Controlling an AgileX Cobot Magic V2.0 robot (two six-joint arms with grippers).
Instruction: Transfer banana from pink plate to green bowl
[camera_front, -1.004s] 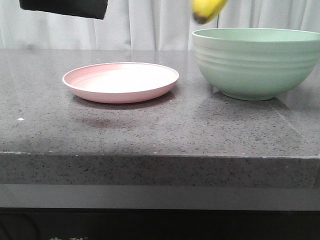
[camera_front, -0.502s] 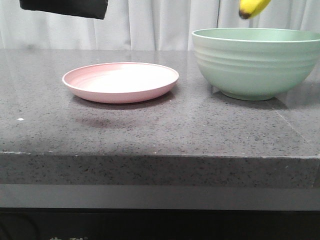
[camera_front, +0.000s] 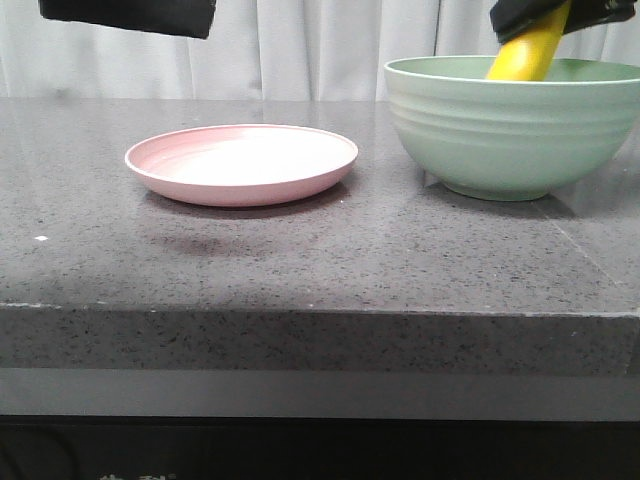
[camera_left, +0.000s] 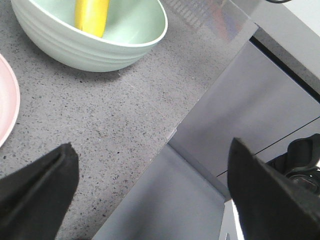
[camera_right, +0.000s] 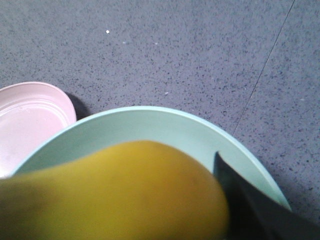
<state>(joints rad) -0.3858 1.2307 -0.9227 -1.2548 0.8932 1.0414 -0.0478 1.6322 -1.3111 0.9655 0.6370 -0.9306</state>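
1. The left claw hangs high above the bench, up and to the left of the pink plate; in the front view only a dark slab of it shows at the top edge. Its wrist view shows two black fingers spread wide apart with nothing between them, over the bench's corner edge.
2. The pink plate sits flat on the bench, bare, well to the left of the green bowl and apart from it.
3. The green bowl stands upright on its small foot, to the right of the plate.
4. The banana is tilted steeply, its lower end dipped inside the green bowl below the rim, its upper end rising out toward the right. Whether it touches the bowl's inner wall cannot be told.
5. The right claw comes down from the top edge directly over the green bowl and is opening around the banana's upper part. In the right wrist view the yellow fruit fills the foreground with one black finger against its side, the bowl's rim curving beneath.
6. No readable writing or label appears on anything.
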